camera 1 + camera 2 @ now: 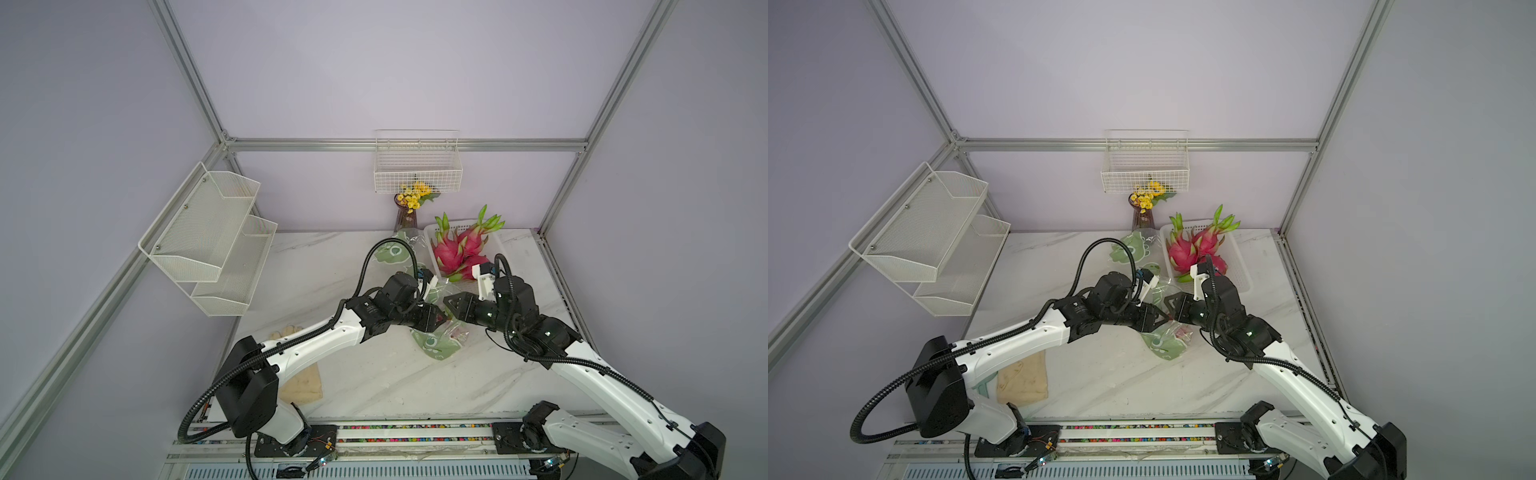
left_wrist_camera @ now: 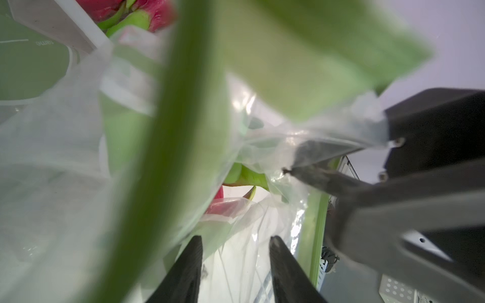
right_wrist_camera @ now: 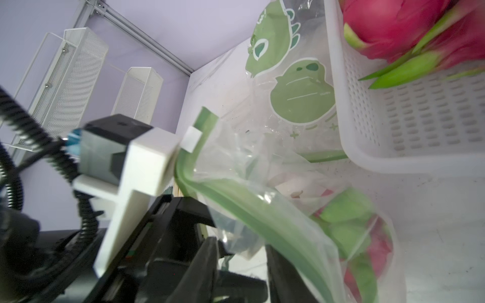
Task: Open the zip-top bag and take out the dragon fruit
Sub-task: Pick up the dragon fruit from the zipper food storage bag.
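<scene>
The zip-top bag (image 1: 435, 348) lies on the table under both grippers. It holds one dragon fruit (image 3: 380, 246), just below the right gripper (image 3: 240, 242). Its green zip strip (image 3: 236, 207) rises past the right fingers. A white perforated basket (image 3: 420, 126) stands just beyond the right gripper, with three more fruits (image 1: 455, 253) piled inside. A flat printed bag (image 1: 390, 251) lies beyond the left gripper (image 2: 236, 237), just beside the basket.

The marble table (image 1: 374, 374) is bare on the near side of both grippers but for the bag's lower part and a tan cloth at the left; beyond them it is crowded.

The bagged fruit turns green scale tips toward the left gripper; its long axis I cannot tell. The basket fruits point their spikes away from the grippers.

Both grippers have their jaws apart and clamp nothing that shows. Bag film hangs between the left fingers (image 2: 189, 267).
</scene>
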You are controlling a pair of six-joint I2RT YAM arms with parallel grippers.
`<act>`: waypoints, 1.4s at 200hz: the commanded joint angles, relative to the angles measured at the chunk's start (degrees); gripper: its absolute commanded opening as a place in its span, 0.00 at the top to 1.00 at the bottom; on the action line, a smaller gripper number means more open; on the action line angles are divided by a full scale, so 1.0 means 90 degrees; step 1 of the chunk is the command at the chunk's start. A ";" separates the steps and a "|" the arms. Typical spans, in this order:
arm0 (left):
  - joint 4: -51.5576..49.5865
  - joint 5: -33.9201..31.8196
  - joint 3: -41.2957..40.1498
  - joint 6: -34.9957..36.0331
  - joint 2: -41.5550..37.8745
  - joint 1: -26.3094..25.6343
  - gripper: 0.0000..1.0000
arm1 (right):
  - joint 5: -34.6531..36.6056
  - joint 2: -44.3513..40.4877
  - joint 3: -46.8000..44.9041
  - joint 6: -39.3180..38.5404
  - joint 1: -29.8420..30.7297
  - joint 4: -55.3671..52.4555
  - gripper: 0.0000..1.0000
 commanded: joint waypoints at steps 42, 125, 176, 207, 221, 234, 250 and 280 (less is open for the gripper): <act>0.0988 0.0172 -0.0098 -0.0225 0.0280 0.0127 0.56 | 0.1181 -0.0421 0.0962 -0.0161 -0.0030 -0.1524 0.54; 0.1375 0.0156 0.0162 -0.0325 0.0655 0.0119 0.61 | 0.0428 0.0692 0.0711 -0.0935 -0.1186 -0.1211 0.34; 0.1475 0.0154 0.0348 -0.0352 0.0813 0.0117 0.61 | -0.0689 0.1402 0.0543 -0.1127 -0.1531 -0.0147 0.33; 0.1441 0.0131 0.0510 -0.0328 0.0932 0.0118 0.61 | -0.0890 0.1744 0.0548 -0.1188 -0.1554 0.0051 0.40; 0.1405 0.0081 0.0584 -0.0323 0.0976 0.0117 0.62 | -0.0901 0.1770 0.0552 -0.1207 -0.1564 0.0075 0.52; 0.1416 -0.0022 0.0606 -0.0352 0.0997 0.0122 0.61 | -0.0891 0.1723 0.0511 -0.1217 -0.1561 0.0118 0.67; 0.1433 -0.0150 0.0644 -0.0371 0.1009 0.0117 0.56 | -0.0898 0.1650 0.0472 -0.1217 -0.1576 0.0158 0.78; 0.1333 -0.0591 0.0686 -0.0462 0.1032 0.0140 0.56 | -0.1026 0.1528 0.0440 -0.1188 -0.1578 0.0174 0.89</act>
